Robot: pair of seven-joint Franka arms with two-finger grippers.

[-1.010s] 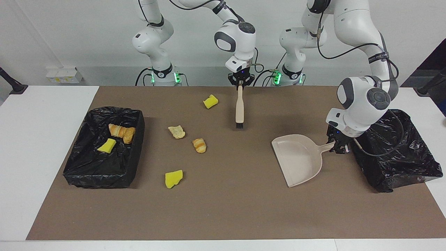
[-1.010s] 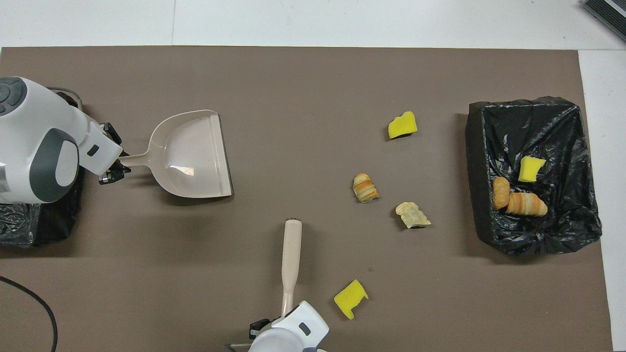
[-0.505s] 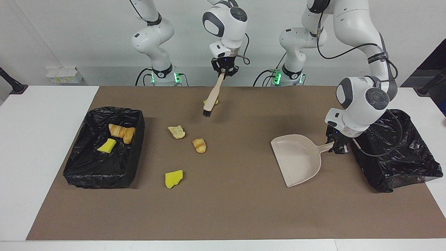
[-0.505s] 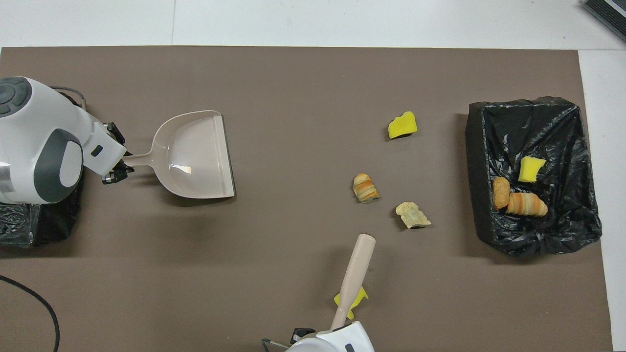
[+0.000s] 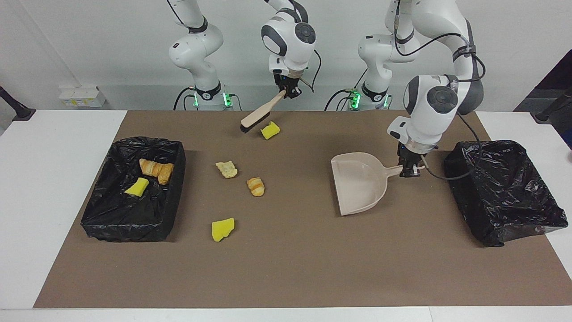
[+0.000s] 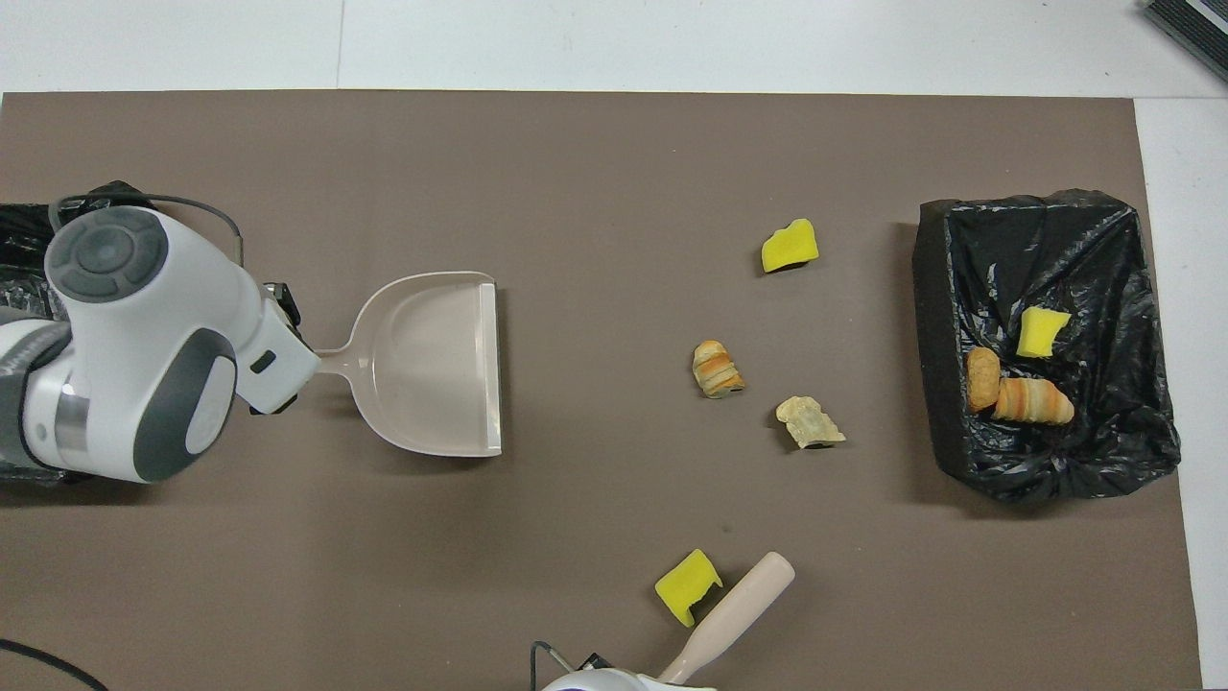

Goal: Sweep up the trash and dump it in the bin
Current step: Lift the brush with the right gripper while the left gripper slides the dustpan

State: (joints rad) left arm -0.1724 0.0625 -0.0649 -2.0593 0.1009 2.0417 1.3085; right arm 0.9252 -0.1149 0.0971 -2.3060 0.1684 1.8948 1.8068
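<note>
Four scraps (image 5: 255, 186) lie loose; right gripper (image 5: 289, 93) clamps the brush (image 5: 257, 117), left gripper (image 5: 409, 171) the dustpan (image 5: 358, 181); a hasty stroke may scatter them.

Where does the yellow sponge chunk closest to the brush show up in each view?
Facing view: the yellow sponge chunk sits high in the middle, close to the robots, just beside the brush head.
Overhead view: it lies low in the middle, beside the brush.
Shared landmark: the bin holding three trash pieces, at the right arm's end.
</note>
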